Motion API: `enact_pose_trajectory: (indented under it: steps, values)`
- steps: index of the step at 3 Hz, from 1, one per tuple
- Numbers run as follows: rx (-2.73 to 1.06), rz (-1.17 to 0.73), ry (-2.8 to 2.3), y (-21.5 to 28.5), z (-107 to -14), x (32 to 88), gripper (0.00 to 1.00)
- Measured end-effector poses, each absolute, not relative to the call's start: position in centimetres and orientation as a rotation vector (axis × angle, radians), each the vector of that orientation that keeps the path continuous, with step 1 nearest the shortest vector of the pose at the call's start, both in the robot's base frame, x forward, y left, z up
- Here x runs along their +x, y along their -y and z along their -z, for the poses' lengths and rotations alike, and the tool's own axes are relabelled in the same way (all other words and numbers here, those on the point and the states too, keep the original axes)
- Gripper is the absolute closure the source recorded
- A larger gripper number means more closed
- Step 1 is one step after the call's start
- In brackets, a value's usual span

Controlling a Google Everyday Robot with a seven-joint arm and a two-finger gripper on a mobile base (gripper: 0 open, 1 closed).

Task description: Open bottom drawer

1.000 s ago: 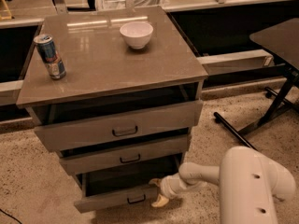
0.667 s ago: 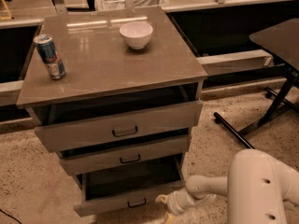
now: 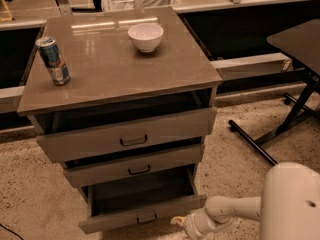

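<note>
Gripper [image 3: 178, 221] sits lowest in my view, down by the floor [image 3: 30, 194], below and forward of the counter's near right corner, on the end of the white arm [image 3: 232, 208] that reaches in from the robot's pale body [image 3: 292, 204] at the right. It is just beside the right end of the bottom drawer [image 3: 170, 209], apart from its front as far as I can see, and it is part open; nothing shows in its hold. The bottom drawer stands pulled out well past the counter's near edge, its flat grey inside exposed and its small black handle [image 3: 146, 218] on the slim front panel. Above it the middle drawer [image 3: 165, 160] juts out less, with a dark gap over its front, and above that the top drawer [image 3: 90, 143], the tallest-fronted, sticks out a little beyond the near edge with shadow behind it. On the grey-brown counter [image 3: 120, 69] a drinks can [image 3: 53, 60] stands upright close to the left edge, and a white bowl [image 3: 145, 36] sits upright toward the far edge, right of the middle, well apart from the can. Past the right edge a dark table [image 3: 300, 41] stands on black legs
</note>
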State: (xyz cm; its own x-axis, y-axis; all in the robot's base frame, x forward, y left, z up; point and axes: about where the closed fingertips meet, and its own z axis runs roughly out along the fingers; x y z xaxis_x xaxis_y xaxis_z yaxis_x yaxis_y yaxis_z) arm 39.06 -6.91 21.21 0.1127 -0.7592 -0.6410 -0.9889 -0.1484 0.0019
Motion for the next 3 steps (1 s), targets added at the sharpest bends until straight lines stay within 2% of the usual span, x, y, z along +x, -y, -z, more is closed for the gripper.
enact_pose_trajectory:
  steps: [1, 2, 3]
  values:
    - [-1.966, -0.637, -1.657, 8.4, -25.0, 38.2, 0.28]
    - [-1.977, -0.606, -1.612, 7.4, -26.2, 39.7, 0.09]
    - [-1.985, -0.585, -1.574, 5.8, -26.3, 42.5, 0.00]
